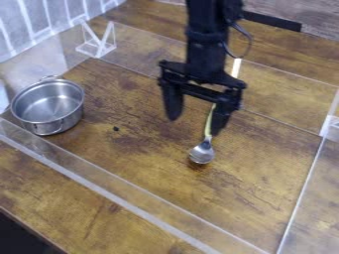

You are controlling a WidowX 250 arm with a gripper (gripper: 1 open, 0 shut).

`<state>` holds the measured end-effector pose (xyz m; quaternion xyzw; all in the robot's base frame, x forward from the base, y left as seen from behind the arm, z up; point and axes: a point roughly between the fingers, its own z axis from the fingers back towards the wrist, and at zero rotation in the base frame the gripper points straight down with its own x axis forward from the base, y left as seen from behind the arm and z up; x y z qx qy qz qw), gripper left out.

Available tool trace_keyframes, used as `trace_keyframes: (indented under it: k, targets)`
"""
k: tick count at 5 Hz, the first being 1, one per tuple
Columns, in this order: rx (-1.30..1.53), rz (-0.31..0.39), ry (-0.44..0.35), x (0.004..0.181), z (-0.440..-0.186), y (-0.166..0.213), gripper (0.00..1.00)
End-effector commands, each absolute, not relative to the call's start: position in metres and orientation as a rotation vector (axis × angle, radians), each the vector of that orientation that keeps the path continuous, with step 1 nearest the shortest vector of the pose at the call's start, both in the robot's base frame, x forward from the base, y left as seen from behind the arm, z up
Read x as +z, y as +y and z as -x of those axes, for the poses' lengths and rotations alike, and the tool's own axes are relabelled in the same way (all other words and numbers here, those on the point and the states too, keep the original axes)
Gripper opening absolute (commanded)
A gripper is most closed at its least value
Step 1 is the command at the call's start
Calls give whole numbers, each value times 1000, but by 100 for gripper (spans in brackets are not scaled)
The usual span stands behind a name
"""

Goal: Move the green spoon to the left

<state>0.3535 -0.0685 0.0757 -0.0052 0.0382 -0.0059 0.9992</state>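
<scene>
At the far left, a steel pot [47,104] is seen on the tabletop [133,203], well apart from everything else. Between it and the centre only bare wood is shown, so the stretch toward which the spoon is to be moved lies free.

Right of centre, the tool [195,110] is held pointing straight down with its two fingers spread wide; nothing is gripped. It hangs over the handle of the spoon [207,139], whose yellow-green handle is partly hidden behind the right finger. Whether the fingers touch it cannot be told.

The spoon lies flat on the tabletop, its shiny metal bowl nearest the camera and its handle running away.

The task is judged to be at its start: the spoon has not been grasped or shifted. Lowering, closing on the handle, carrying leftward and releasing are all left to be done.
</scene>
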Motion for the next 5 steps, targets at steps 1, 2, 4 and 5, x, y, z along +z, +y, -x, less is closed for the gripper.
trace_keyframes:
  k: [1,2,4,5]
  targets:
    - [12,25,-7,89,-371,-82,100]
    - [25,21,-9,80,-377,-82,100]
    - [48,14,-3,66,-387,-78,100]
    - [60,13,1,61,-392,-77,100]
